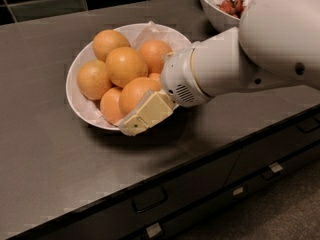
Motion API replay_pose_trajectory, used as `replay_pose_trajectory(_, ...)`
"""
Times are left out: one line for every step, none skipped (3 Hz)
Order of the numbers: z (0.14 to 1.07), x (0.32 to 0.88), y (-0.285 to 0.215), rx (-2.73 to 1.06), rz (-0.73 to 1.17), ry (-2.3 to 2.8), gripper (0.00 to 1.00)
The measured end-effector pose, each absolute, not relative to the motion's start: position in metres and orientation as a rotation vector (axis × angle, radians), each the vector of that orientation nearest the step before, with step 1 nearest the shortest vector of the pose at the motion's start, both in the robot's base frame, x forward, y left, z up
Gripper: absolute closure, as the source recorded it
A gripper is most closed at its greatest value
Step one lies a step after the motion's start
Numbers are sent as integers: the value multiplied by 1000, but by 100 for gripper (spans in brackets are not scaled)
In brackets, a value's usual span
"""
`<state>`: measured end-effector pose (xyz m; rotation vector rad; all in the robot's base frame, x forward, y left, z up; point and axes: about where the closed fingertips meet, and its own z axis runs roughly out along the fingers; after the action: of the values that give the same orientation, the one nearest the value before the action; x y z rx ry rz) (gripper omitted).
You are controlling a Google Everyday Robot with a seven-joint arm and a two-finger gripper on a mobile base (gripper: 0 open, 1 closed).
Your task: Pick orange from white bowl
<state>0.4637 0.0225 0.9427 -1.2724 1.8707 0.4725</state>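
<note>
The round orange fruit (136,93) lies at the near rim of the wide, shallow white bowl (70,91), among other oranges (125,65). The cream-padded gripper (146,115) sits against the fruit's near side; the gripper is spread wide open.

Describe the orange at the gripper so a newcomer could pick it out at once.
On the dark counter, find the white bowl of oranges. The orange lies at the bowl's near rim, towards the arm. Only it has the gripper against its lower side.
</note>
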Motion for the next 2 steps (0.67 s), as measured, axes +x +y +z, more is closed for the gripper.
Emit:
replay_pose_trajectory(935,468,27,-1231,406,1914,0)
replay_pose_trajectory(931,471,28,-1160,282,1960,19)
